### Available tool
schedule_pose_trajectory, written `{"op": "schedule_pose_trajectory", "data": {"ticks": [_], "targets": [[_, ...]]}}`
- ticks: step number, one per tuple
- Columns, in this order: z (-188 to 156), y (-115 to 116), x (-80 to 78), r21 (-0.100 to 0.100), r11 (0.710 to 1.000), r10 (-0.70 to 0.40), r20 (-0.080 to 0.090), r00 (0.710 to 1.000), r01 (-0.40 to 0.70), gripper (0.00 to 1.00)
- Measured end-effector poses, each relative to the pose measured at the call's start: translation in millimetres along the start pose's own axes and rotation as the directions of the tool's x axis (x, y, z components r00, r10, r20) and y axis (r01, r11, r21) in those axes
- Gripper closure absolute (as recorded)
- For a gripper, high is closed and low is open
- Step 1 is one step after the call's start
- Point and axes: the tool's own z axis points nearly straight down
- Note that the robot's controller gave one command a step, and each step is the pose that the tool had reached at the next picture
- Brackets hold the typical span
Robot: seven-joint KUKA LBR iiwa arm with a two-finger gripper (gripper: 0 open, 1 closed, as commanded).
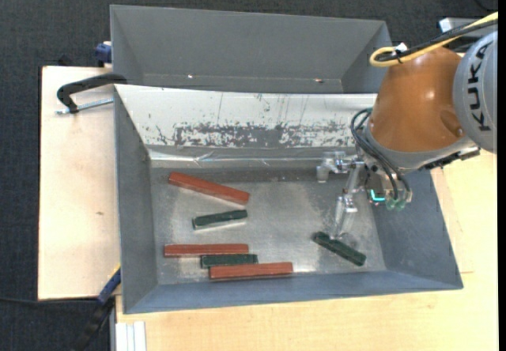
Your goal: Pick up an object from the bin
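My gripper hangs in the right part of the bin, its fingers pointing down just above the bin floor. Right below and slightly right of the fingertips lies a short dark green bar, slanting down to the right. The view does not let me tell how far apart the fingers stand, and I see nothing between them.
On the left of the bin floor lie a long red-brown bar, a short dark green bar, and near the front wall two more red-brown bars with a green bar between them. The arm's orange cover overhangs the right rim.
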Motion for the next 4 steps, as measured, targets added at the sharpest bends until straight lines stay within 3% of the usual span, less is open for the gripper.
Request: {"op": "schedule_pose_trajectory", "data": {"ticks": [1,2,3,4], "targets": [[-1,0,-0.9,0.000,1.000,-0.001,0.003,1.000,0.001,0.00],[39,-10,18.9,0.001,0.998,-0.056,0.006,0.998,0.056,0.00],[96,-30,18.2,0.000,0.998,-0.063,0.002,0.998,0.063,1.00],[96,-30,18.2,0.000,0.998,-0.063,0.002,0.998,0.063,1.00]]}}
